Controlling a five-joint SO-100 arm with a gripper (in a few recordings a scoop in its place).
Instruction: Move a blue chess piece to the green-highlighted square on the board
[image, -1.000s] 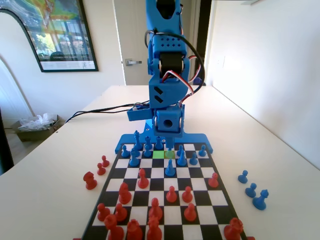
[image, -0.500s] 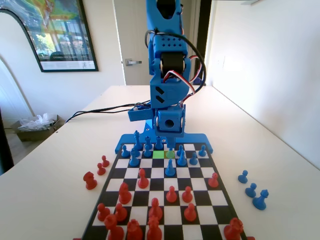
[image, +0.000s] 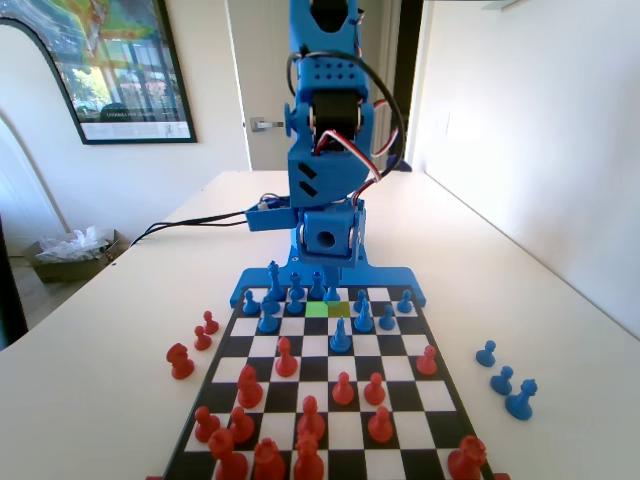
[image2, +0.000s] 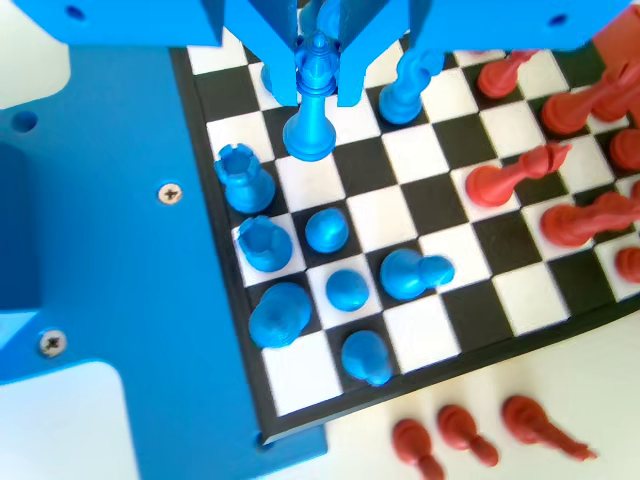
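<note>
Red pieces (image: 343, 388) stand nearest in the fixed view, then the board's (image: 400, 425) bright green square (image: 316, 309). Beyond, the fingers (image2: 318, 85) sit narrowly around a tall blue piece's (image2: 312, 120) top in the wrist view; firm grip uncertain. Likely carrying step; next set down on the green square.

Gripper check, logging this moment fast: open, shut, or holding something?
Gripper: jaws astride a tall blue piece with a cross top; grip cannot be told.
</note>
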